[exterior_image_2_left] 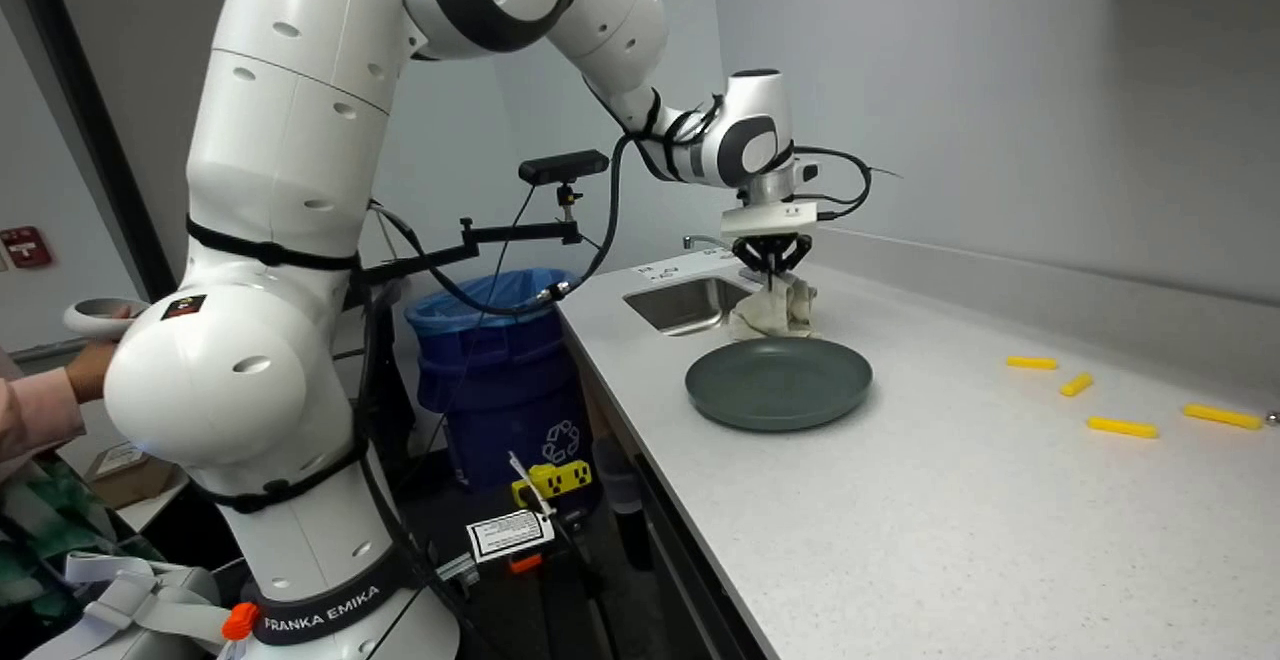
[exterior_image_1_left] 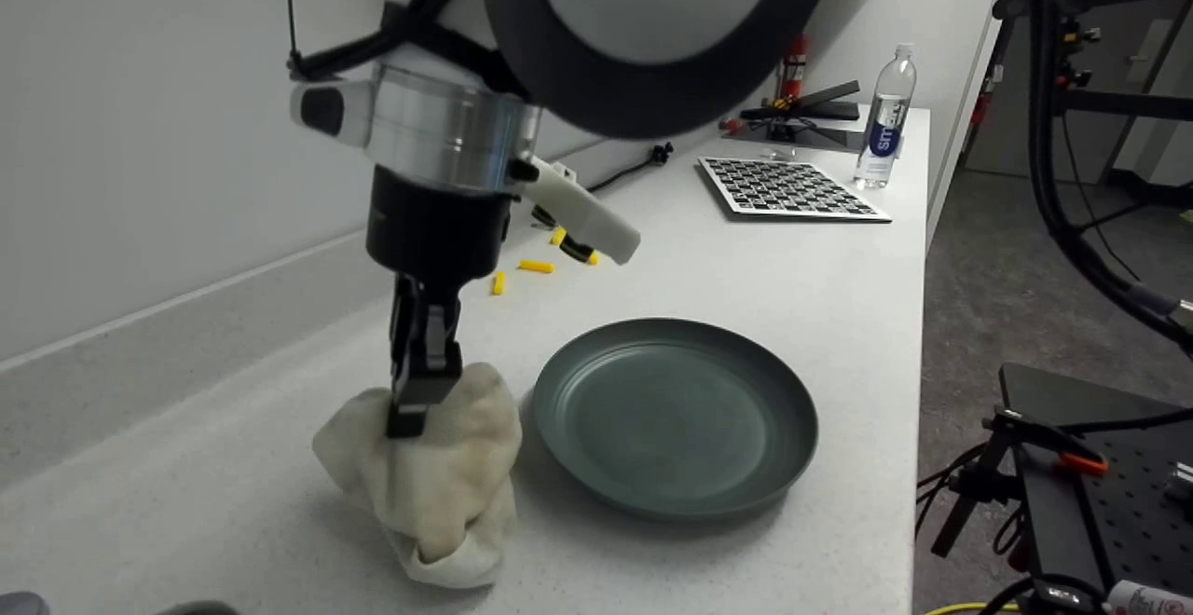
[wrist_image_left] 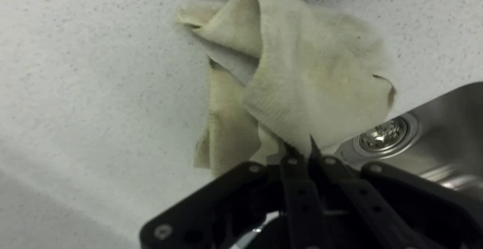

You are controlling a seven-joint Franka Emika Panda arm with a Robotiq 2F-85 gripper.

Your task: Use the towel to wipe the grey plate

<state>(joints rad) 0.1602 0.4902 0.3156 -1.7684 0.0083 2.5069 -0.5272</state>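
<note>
The cream towel (exterior_image_1_left: 461,480) is bunched up beside the plate, and it also shows in an exterior view (exterior_image_2_left: 765,315) and the wrist view (wrist_image_left: 324,71). My gripper (exterior_image_1_left: 410,415) points down with its fingers shut on the towel's upper part; the fingertips show in the wrist view (wrist_image_left: 302,149) with cloth between them. The towel is bunched in folds below the fingers; its lower end touches the counter. The grey-green plate (exterior_image_1_left: 676,419) lies flat on the counter, and it also shows in an exterior view (exterior_image_2_left: 780,380). The gripper is to the plate's side, not above it.
A steel sink (exterior_image_2_left: 690,305) is close to the towel; its drain shows in the wrist view (wrist_image_left: 383,134). Several yellow sticks (exterior_image_2_left: 1120,427) lie near the wall. A checkered board (exterior_image_1_left: 788,188) and water bottle (exterior_image_1_left: 884,121) stand farther along the counter. A wall borders the counter.
</note>
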